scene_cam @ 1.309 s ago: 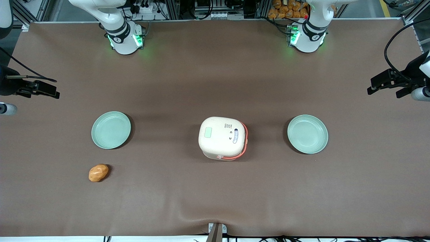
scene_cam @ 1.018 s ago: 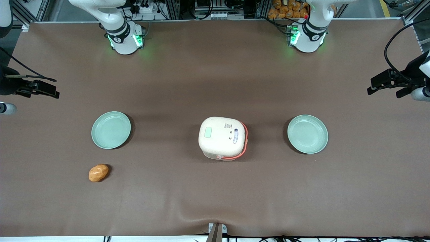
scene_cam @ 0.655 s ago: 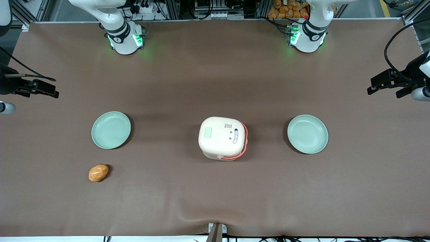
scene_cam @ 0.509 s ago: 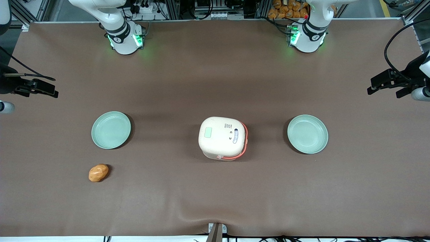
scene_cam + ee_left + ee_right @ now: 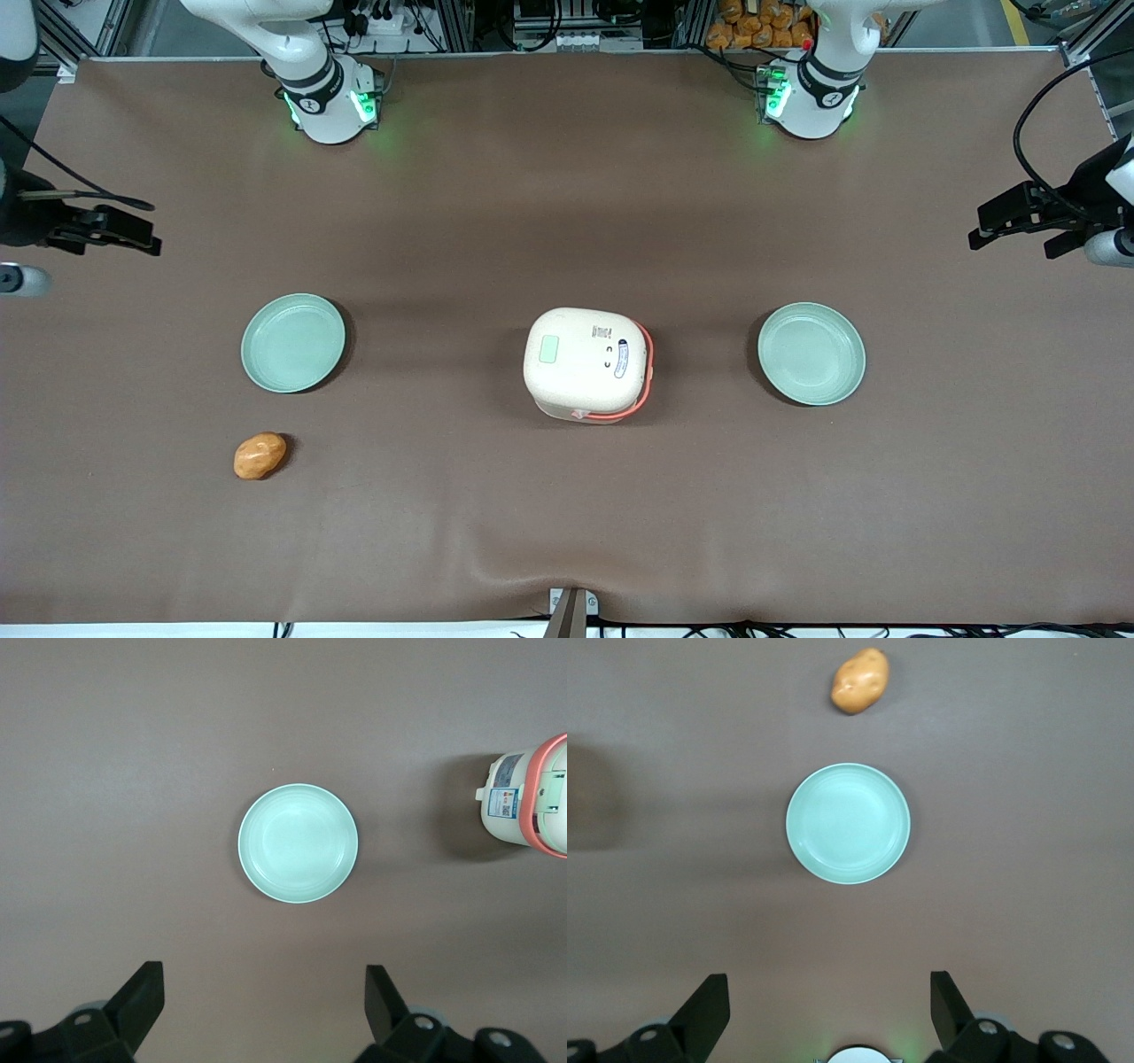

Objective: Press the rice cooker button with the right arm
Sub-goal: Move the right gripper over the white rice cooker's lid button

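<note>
The cream rice cooker with its orange-red band stands with the lid down in the middle of the table. The pale green button sits on the lid, on the side toward the working arm. The cooker's edge also shows in the left wrist view. My right gripper hangs high at the working arm's end of the table, far from the cooker. In the right wrist view the gripper is open and empty, with its fingers wide apart above the brown mat.
A pale green plate lies between the gripper and the cooker, and shows in the right wrist view. A potato lies nearer the front camera than that plate. A second plate lies toward the parked arm's end.
My right gripper has shifted slightly at the working arm's end of the table. The cooker, plates and potato have not moved.
</note>
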Robot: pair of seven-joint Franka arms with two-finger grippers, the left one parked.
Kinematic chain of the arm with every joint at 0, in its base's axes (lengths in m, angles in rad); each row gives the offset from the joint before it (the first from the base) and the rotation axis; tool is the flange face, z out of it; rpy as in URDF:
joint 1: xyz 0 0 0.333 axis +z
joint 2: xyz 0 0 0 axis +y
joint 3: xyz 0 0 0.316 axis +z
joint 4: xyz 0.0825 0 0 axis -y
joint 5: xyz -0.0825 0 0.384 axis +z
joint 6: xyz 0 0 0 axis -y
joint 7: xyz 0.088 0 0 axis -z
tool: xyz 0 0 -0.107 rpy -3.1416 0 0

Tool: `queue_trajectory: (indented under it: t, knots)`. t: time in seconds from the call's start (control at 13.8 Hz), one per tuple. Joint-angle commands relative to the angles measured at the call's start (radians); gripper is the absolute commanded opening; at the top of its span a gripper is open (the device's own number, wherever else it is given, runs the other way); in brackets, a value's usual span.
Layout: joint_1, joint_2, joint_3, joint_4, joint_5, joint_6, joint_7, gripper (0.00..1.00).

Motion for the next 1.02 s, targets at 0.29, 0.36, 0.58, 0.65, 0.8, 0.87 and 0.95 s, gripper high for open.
queue_trajectory:
  t: [0.29, 0.36, 0.58, 0.65, 0.8, 0.87, 0.95]
  knots:
    - [0.104, -0.001, 0.101, -0.01, -0.044, 0.052, 0.012, 1.0]
    - [0.12, 0.01, 0.121, -0.01, -0.034, 0.096, 0.049, 1.0]
    - [0.204, 0.069, 0.178, -0.005, -0.031, 0.161, 0.274, 0.68]
    - [0.224, 0.092, 0.201, 0.001, -0.031, 0.184, 0.332, 0.5]
    - [0.253, 0.142, 0.238, 0.002, -0.015, 0.221, 0.44, 0.15]
    - [0.272, 0.169, 0.241, 0.002, 0.014, 0.245, 0.463, 0.12]
    - [0.292, 0.192, 0.24, 0.004, 0.053, 0.285, 0.476, 0.06]
